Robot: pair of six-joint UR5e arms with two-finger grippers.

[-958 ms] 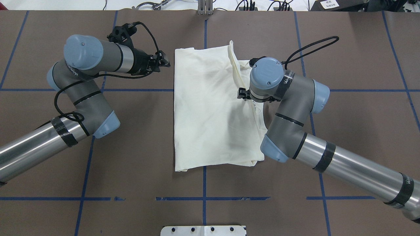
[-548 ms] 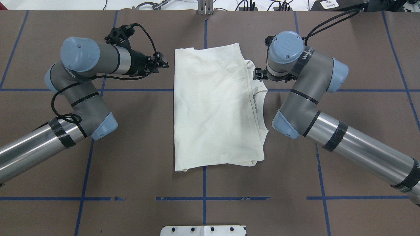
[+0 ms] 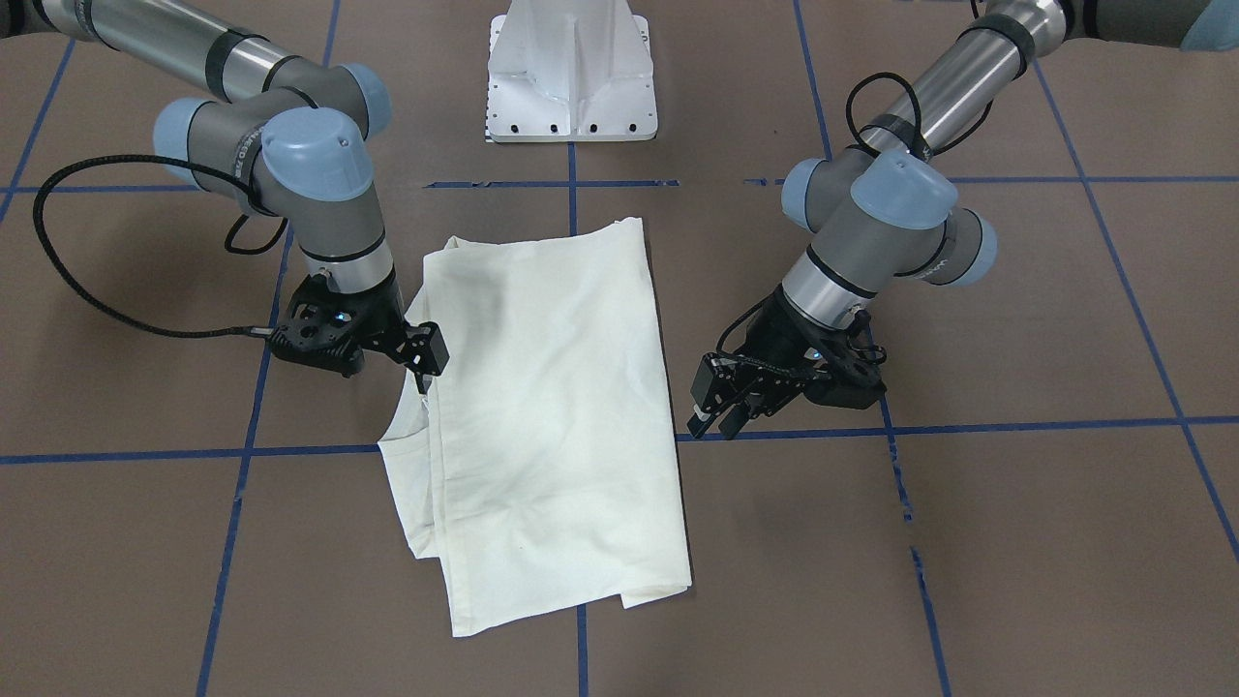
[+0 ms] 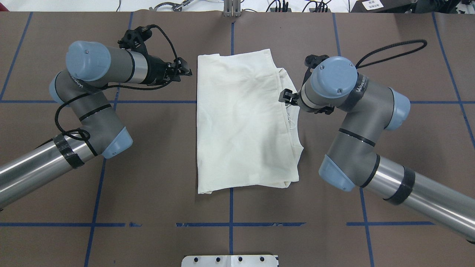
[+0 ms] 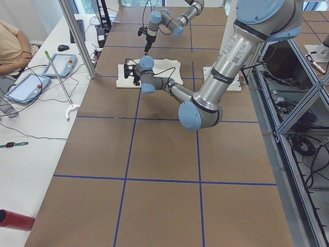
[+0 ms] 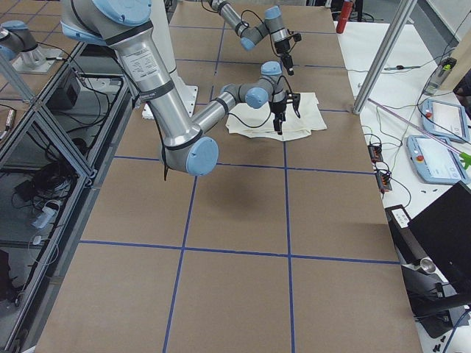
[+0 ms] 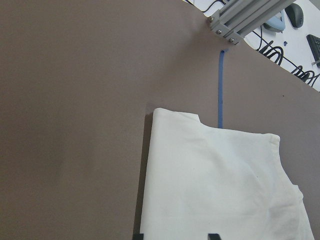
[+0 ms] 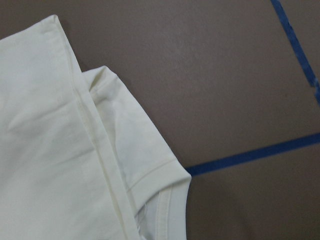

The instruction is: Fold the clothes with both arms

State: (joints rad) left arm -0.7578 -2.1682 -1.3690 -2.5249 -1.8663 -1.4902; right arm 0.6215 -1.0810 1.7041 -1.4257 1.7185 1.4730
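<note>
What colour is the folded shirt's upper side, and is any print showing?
Plain cream, no print showing on the T-shirt; clearest in the overhead exterior view.

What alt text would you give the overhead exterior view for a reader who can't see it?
A folded cream shirt lies flat at the centre of a brown table marked with blue tape lines. The left end effector is open beside its far left corner, and the right end effector is over its right edge.

Brown table cover [image 4: 156, 167] is lying flat beneath the left gripper [image 3: 713, 424], blue tape lines [image 4: 231, 207] crossing it in squares. Beyond that gripper, a white bench [image 5: 31, 128] is holding two grey pendants [image 5: 24, 88].
</note>
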